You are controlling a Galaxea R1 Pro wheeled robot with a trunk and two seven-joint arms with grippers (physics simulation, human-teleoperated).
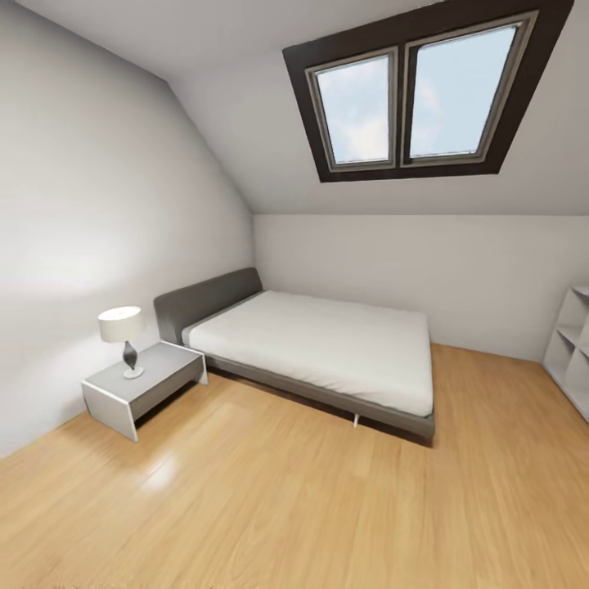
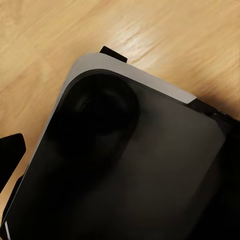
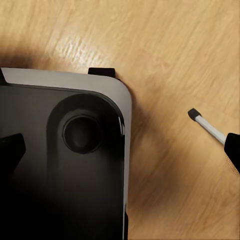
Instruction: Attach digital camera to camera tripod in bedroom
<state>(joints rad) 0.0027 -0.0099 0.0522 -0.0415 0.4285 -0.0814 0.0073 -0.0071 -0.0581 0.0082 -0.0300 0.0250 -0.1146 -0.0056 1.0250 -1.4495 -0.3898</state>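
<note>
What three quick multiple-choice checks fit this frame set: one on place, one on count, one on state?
1. Where does the table lamp stand?
A. On the white nightstand beside the bed's headboard
B. On the mattress
C. On the wood floor

2. How many glass panes does the skylight have?
A. One
B. Two
C. Four

3. What is the state of the bed?
A. Piled with pillows
B. Covered by a dark blanket
C. Bare white mattress, nothing lying on it

Answers:
1. A: in the head view the lamp's base rests on the nightstand top, next to the grey headboard.
2. B: the dark frame holds two panes side by side, sky showing through both.
3. C: the mattress surface is plain white, with no pillow or cover on it.
</note>
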